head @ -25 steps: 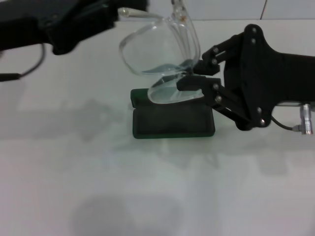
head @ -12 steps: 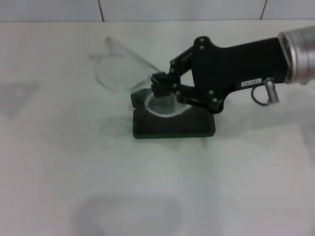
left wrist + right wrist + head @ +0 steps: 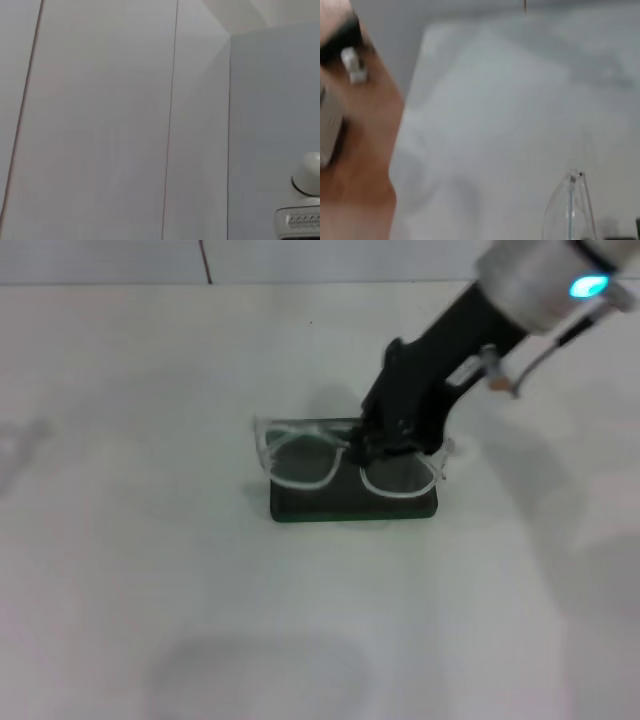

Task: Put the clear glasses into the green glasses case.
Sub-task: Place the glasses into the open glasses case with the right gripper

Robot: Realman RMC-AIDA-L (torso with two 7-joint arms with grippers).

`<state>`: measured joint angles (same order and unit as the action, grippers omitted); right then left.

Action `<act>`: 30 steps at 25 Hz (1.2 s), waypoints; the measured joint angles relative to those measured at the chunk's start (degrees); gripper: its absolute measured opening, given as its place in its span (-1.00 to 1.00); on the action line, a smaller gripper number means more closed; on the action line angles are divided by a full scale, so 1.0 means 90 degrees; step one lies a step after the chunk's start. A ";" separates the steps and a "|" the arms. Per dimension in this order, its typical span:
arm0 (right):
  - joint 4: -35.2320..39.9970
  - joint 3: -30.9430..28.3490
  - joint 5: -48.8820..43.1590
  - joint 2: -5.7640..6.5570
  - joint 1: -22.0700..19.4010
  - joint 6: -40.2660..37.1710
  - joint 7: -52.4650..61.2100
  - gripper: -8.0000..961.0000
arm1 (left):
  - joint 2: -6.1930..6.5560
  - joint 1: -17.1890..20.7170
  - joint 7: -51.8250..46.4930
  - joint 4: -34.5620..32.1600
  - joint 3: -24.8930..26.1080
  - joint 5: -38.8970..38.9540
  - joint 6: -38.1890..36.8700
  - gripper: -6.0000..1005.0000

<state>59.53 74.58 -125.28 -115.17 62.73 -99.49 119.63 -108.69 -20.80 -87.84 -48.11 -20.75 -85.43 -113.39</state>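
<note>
We see the right pincer [image 3: 378, 443] closed on the bridge of the clear glasses [image 3: 345, 462], which hang above the open green glasses case [image 3: 352, 502] at the surface's [image 3: 150, 570] centre, the arm reaching in from two o'clock.

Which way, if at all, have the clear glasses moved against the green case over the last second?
Yes. The clear glasses came down towards the green case and now hang above it, with the right hand on their bridge.
</note>
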 joint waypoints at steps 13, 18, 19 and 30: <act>-0.1970 0.1619 -0.0463 -0.0115 0.1527 0.1186 0.0014 -0.83 | -0.0205 0.0185 0.0359 0.0024 -0.0003 -0.0373 -0.0016 -0.82; -0.2064 0.2210 -0.0416 -0.0114 0.1477 0.1571 0.0025 -0.83 | -0.0306 0.0163 0.0469 0.0025 0.0000 -0.0531 -0.0013 -0.82; -0.2090 0.2325 -0.0375 -0.0113 0.1448 0.1670 0.0014 -0.83 | -0.0317 0.0154 0.0470 0.0024 0.0000 -0.0546 -0.0011 -0.82; -0.2017 0.2668 -0.0119 -0.0114 0.1024 0.2364 -0.0269 -0.83 | -0.0364 0.0046 0.0488 0.0079 0.0001 -0.0644 0.0001 -0.82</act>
<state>41.37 98.59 -126.35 -116.19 71.94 -78.21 117.21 -111.97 -20.39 -83.45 -47.40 -20.74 -91.23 -113.37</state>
